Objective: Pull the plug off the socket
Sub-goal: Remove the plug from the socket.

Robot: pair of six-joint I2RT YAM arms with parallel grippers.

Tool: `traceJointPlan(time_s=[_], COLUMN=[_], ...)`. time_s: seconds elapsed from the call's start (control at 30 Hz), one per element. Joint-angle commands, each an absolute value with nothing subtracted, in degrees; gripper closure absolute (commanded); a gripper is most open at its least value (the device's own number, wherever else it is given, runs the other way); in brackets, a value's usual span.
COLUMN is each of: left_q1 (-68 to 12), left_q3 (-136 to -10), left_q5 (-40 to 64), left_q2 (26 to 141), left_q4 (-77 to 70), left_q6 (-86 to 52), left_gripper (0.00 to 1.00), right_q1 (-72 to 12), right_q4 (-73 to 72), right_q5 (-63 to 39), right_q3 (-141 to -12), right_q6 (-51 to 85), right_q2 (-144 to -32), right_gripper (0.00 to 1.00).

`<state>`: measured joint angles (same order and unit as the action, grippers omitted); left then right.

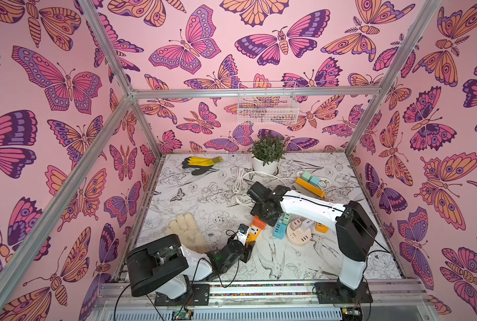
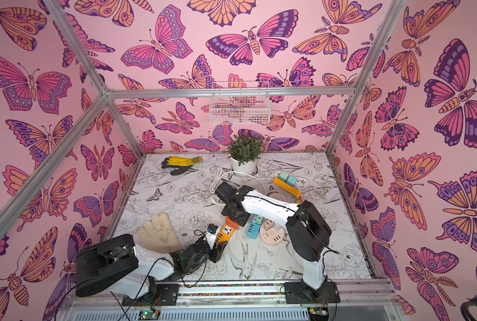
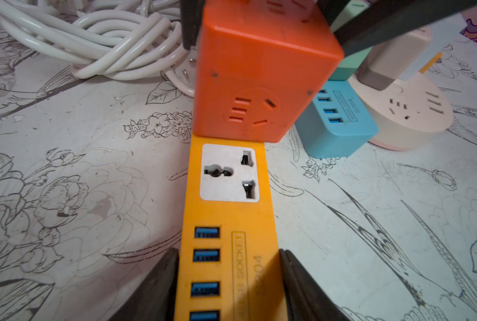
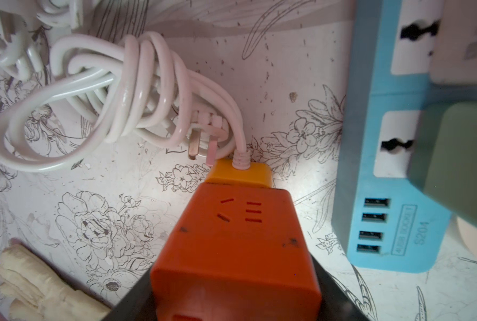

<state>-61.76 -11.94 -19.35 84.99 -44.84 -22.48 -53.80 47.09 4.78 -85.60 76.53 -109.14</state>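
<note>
- The table [image 1: 287, 264], covered in line drawings of flowers and birds, carries everything.
- A white cord [image 4: 106, 97] lies coiled beyond the strip's far end. One strand runs into that end.
- The yellow socket strip [image 3: 226, 222] lies flat near the middle of the table, sockets facing up. In both top views its long axis runs away from the robot's base and leans a little to the robot's right. The row of blue USB ports is at the near end and the cord at the far end.
- A blue socket strip [image 3: 337, 125] lies just beside it on the robot's right, with other adapters plugged into it.
- The orange cube plug [image 4: 231, 250] stands upright on the far end of the yellow socket strip, seated on its top face just past the one bare white socket.
- The left gripper [image 3: 227, 253] is clamped across the near end of the yellow socket strip, with one dark finger pressed against each long side.
- The right gripper [image 4: 231, 278] reaches down from above and grips the orange cube plug at medium width, with a finger flat against each of two opposite sides.
</note>
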Motion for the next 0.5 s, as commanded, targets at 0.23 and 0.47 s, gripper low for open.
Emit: traceJointPlan(time_s=[0.23,0.47], left_q1=[-60.62,-59.99], left_q3=[-11.69,-13.09], left_q5=[-18.0,-16.9], left_q2=[86.87,88.27], left_q4=[-38.32,-37.69], left_q6=[-23.91,-23.58], left_gripper=[0.42,0.42], right_q1=[-50.3,-54.26], right_q4=[50.91,44.8], right_q5=[-0.84,-0.81], right_q3=[-94.98,-82.43], right_q6=[73.13,76.0], right_q2=[-110.35,-105.65], right_gripper=[0.43,0.43])
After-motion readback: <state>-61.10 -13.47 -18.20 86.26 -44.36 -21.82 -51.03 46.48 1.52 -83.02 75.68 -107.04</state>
